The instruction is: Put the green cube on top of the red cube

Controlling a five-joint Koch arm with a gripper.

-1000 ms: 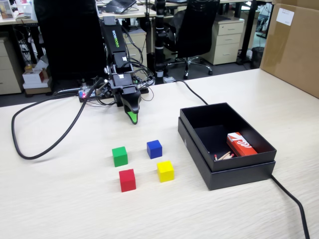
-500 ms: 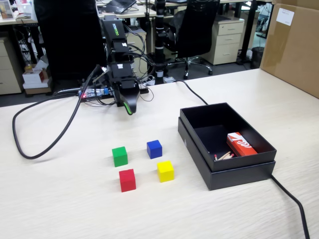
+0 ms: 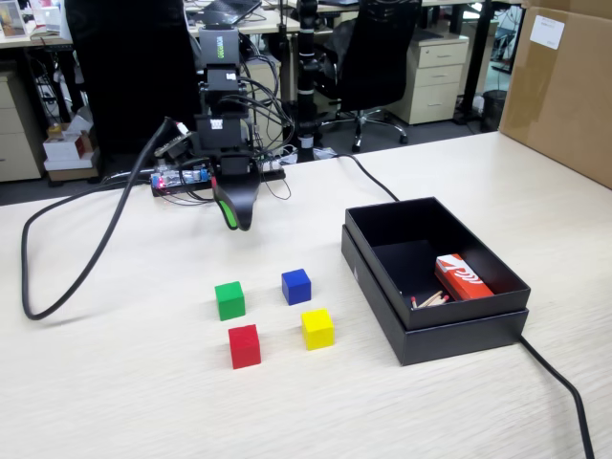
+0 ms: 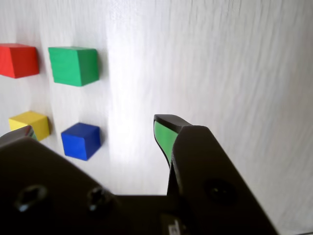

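Note:
The green cube [image 3: 229,299] sits on the light wooden table, with the red cube [image 3: 245,345] just in front of it, apart from it. In the wrist view the green cube [image 4: 73,65] lies at the upper left, with the red cube [image 4: 18,60] to its left at the frame edge. My gripper [image 3: 235,218] hangs above the table behind the cubes, well clear of them. In the wrist view the gripper [image 4: 95,127] is open and empty, its green-padded fingertips [image 4: 164,134] wide apart.
A blue cube [image 3: 295,286] and a yellow cube [image 3: 317,328] sit to the right of the green and red ones. An open black box [image 3: 497,292] holding a red-and-white carton [image 3: 462,277] stands at the right. Black cables [image 3: 91,253] trail across the table on the left.

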